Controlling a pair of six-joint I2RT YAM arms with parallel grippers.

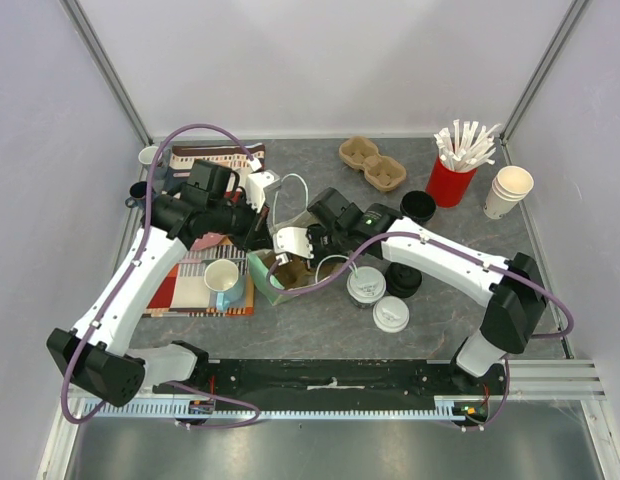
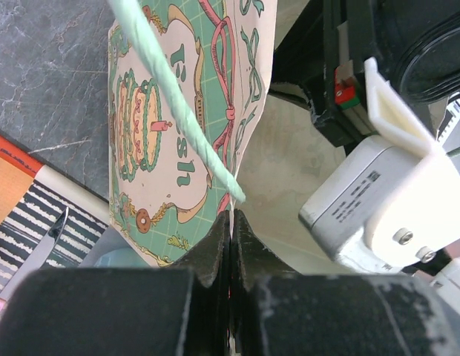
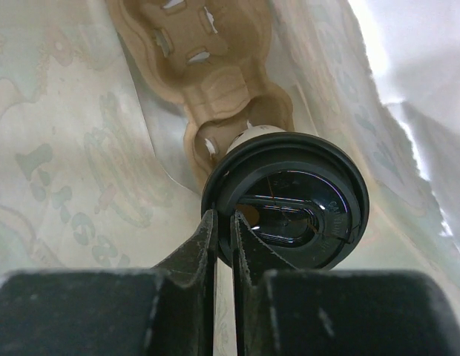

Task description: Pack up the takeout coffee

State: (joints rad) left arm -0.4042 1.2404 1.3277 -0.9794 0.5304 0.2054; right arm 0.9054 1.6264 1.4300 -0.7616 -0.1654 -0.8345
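Two takeout coffee cups with white lids (image 1: 366, 285) (image 1: 391, 313) stand on the table right of the patterned paper bag (image 1: 266, 272). My left gripper (image 2: 231, 215) is shut on the bag's top edge (image 2: 171, 111), beside its green cord handle (image 2: 178, 96). My right gripper (image 3: 224, 219) reaches down inside the bag. Its jaws pinch the rim of a black lid (image 3: 289, 200) on a pale cup. That cup sits in a brown cardboard carrier (image 3: 208, 44) at the bag's bottom. From above, only the right gripper's fingers are hidden by the bag.
A black-lidded cup (image 1: 403, 280) and a lidless black cup (image 1: 418, 205) stand near the right arm. Behind are a second cardboard carrier (image 1: 372, 163), a red cup of straws (image 1: 452, 180) and stacked paper cups (image 1: 510, 190). A mug (image 1: 222, 280) sits on a striped mat at left.
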